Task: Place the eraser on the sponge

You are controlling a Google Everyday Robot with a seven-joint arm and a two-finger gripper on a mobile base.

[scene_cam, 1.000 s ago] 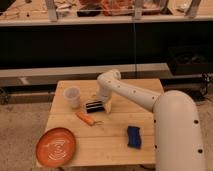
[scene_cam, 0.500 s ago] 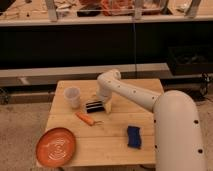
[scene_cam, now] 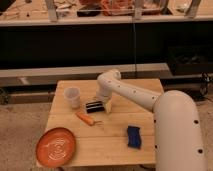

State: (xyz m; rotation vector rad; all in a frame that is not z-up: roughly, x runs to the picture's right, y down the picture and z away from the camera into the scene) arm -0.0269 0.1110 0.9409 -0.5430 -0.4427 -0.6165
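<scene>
Pale wood planks form the counter (scene_cam: 105, 145), which stands on a speckled floor in front of a dark shelf unit. The robot's white arm (scene_cam: 175, 125) comes in from the lower right. Its thick segment covers the counter's right edge, and a slimmer segment runs up and left to a rounded joint near the back middle of the counter. From that joint the end effector (scene_cam: 105, 105) points down to the counter surface.

It sits at the right end of the eraser (scene_cam: 93, 106), a small dark block with a light stripe along its top. The eraser lies flat on the wood, left of centre. The end effector touches or very nearly touches the block. Whether it is wide, narrow or gripping the eraser cannot be told from this view.

The sponge (scene_cam: 133, 136), a blue rectangle, lies flat toward the front right of the counter, close to the arm's thick segment. It is well apart from the eraser.

A white cup (scene_cam: 73, 97) stands upright just left of the eraser. An orange object (scene_cam: 86, 118), long and thin, lies tilted in front of the eraser. It is between the eraser and a round orange plate (scene_cam: 56, 146), which rests at the front left corner of the counter.
</scene>
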